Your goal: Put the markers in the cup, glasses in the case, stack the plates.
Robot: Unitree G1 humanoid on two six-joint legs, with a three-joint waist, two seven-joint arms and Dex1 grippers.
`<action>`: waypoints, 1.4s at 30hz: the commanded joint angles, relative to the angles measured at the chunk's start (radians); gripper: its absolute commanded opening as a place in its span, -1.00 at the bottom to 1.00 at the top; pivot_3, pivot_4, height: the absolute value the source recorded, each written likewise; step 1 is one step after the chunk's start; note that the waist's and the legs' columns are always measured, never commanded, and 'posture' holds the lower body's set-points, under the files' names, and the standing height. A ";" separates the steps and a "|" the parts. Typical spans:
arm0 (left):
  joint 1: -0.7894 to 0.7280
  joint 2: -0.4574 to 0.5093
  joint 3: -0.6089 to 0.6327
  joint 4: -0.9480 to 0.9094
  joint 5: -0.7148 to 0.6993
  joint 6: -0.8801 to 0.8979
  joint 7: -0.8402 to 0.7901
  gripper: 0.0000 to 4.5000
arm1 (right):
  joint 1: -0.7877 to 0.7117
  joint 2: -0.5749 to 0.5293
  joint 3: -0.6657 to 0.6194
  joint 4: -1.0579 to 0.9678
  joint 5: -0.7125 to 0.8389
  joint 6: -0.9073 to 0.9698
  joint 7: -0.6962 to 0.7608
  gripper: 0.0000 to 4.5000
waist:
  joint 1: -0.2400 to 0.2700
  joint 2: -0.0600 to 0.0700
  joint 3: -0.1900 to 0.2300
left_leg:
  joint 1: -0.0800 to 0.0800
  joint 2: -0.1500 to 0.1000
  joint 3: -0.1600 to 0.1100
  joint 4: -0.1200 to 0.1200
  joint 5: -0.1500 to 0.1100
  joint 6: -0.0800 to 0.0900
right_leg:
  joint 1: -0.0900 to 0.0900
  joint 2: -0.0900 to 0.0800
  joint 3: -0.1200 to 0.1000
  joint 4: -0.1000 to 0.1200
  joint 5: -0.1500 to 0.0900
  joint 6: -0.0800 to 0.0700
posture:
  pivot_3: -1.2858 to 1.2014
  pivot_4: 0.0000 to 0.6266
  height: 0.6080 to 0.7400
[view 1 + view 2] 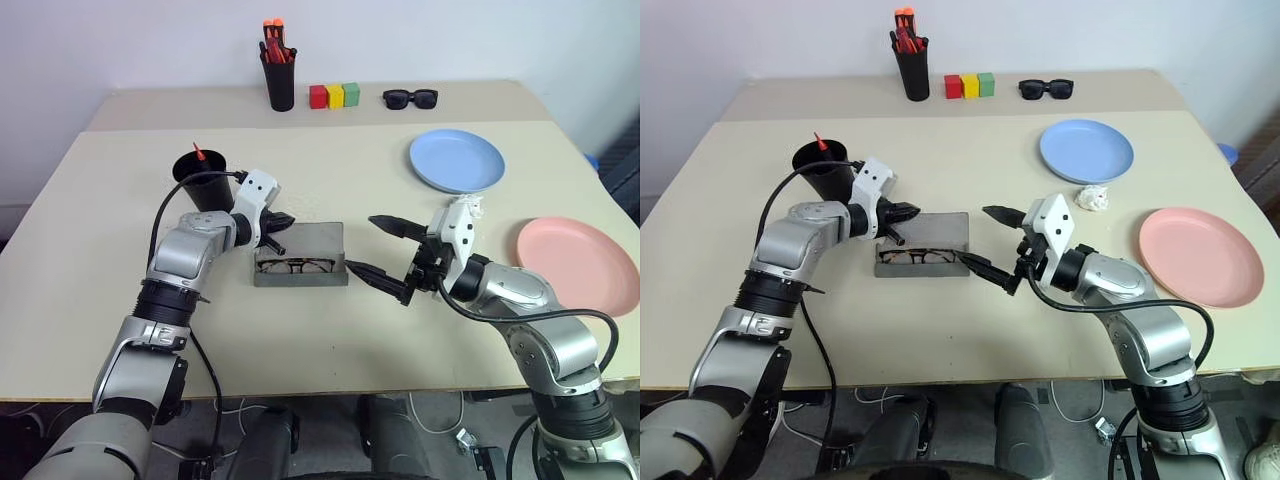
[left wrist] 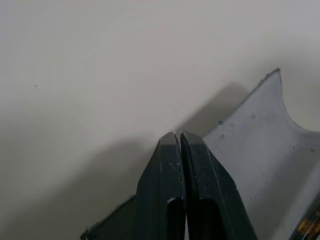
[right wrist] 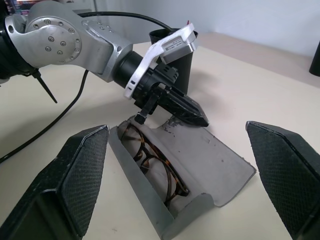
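Left arm: I'm holding it reaching forward, bent inward at the wrist.
Left hand (image 1: 284, 220): I'm keeping its fingers (image 2: 180, 165) pressed together, tips angling slightly downward and toward the right.
Right arm: I'm holding it bent at the elbow, forearm crossing inward.
Right hand (image 1: 374, 246): I'm holding its fingers spread wide, pointing level toward the left.

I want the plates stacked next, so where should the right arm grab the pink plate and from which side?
Take the pink plate by its raised rim on the edge nearest the open right gripper, coming in from the table's middle with jaws low. It lies flat and shallow, so only the rim gives a hold. The blue plate lies apart, farther back.
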 commanded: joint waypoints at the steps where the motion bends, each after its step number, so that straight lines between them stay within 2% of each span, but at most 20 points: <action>1: -0.020 0.022 0.014 -0.066 -0.039 0.076 -0.044 -0.97 | -0.012 0.004 0.000 -0.024 0.002 -0.014 -0.002 1.00 | 0.000 0.000 0.000 | 0.000 0.000 0.000 0.000 0.000 0.000 | 0.000 0.000 0.000 0.000 0.000 0.000 | 0.03 -0.52 1.00; 6: -0.017 0.026 0.044 -0.089 -0.041 0.052 -0.028 -0.97 | -0.015 0.002 0.007 -0.019 -0.003 -0.019 -0.001 1.00 | 0.001 0.000 0.000 | 0.000 0.000 0.000 0.000 0.000 0.000 | 0.000 0.000 0.000 0.000 0.000 0.000 | 0.03 -0.52 1.00; 10: -0.055 0.006 0.103 -0.032 -0.018 -0.033 0.078 -0.97 | -0.012 0.005 0.015 -0.020 -0.009 -0.024 -0.003 1.00 | 0.002 0.000 0.000 | 0.000 0.000 0.000 0.000 0.000 0.000 | 0.000 0.000 0.000 0.000 0.000 0.000 | 0.03 -0.52 1.00; 16: -0.042 0.031 0.089 0.041 0.049 -0.082 0.139 -0.97 | -0.012 0.006 0.023 -0.017 -0.020 -0.031 -0.003 1.00 | 0.000 0.000 0.000 | 0.000 0.000 0.000 0.000 0.000 -0.001 | 0.000 0.000 0.000 0.000 0.000 0.000 | 0.03 -0.52 1.00; 28: 0.007 0.039 0.068 -0.026 0.026 -0.008 0.087 -0.97 | -0.016 0.011 0.026 -0.013 -0.038 -0.043 -0.004 1.00 | 0.002 0.000 0.000 | 0.000 0.000 0.000 0.000 0.000 -0.001 | 0.000 0.000 0.000 0.000 0.000 0.000 | 0.03 -0.52 1.00; 42: 0.070 0.105 0.049 -0.256 -0.053 0.172 -0.031 -0.97 | -0.019 0.009 0.029 0.008 -0.068 -0.070 -0.002 1.00 | 0.000 0.000 0.000 | 0.000 0.000 0.000 0.000 0.000 0.000 | 0.000 0.000 0.000 0.000 0.000 0.000 | 0.03 -0.52 1.00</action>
